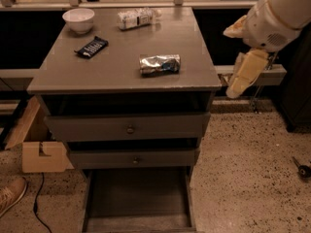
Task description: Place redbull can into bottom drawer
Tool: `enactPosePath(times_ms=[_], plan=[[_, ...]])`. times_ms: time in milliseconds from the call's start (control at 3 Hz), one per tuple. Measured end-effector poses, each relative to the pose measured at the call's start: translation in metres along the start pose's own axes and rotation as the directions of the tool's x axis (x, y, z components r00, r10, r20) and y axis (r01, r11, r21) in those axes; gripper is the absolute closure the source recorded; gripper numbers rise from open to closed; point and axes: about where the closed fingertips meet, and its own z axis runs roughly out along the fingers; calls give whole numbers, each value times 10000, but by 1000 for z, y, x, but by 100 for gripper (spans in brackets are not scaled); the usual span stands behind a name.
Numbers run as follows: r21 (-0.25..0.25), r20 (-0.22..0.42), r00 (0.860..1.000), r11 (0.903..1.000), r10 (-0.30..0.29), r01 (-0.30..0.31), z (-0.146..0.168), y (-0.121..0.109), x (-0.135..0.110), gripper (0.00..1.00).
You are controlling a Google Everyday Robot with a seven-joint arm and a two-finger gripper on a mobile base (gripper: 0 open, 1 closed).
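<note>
The redbull can (160, 64), crinkled silver and blue, lies on its side on the grey cabinet top (121, 74), right of the middle. The bottom drawer (138, 200) is pulled out at floor level and shows a bare grey tray. My gripper (241, 68), pale yellow on a white arm, hangs in the air just off the cabinet's right edge, higher than the top and to the right of the can. It holds nothing that I can see.
On the top stand a white bowl (78, 19) at the back left, a dark snack bar (92, 47) and a clear plastic bottle (137, 18) at the back. The two knobbed drawers (130, 129) above are shut. A cardboard box (41, 154) and a shoe (12, 194) sit at the left.
</note>
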Motion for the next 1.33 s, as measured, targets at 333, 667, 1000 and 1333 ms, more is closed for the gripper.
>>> enactPosePath(times_ms=[333,667,1000,1333], plan=[[-8,916,9945,9987,-514,517,34,-41,-18,0],[-414,727,9952,9967,-662,693,77,-68,-48,0],[-851,520,9964,9938,-677,720,106,-79,-66,0],[-1596,-337,9990,9869,-303,245,145,-90,-73,0]])
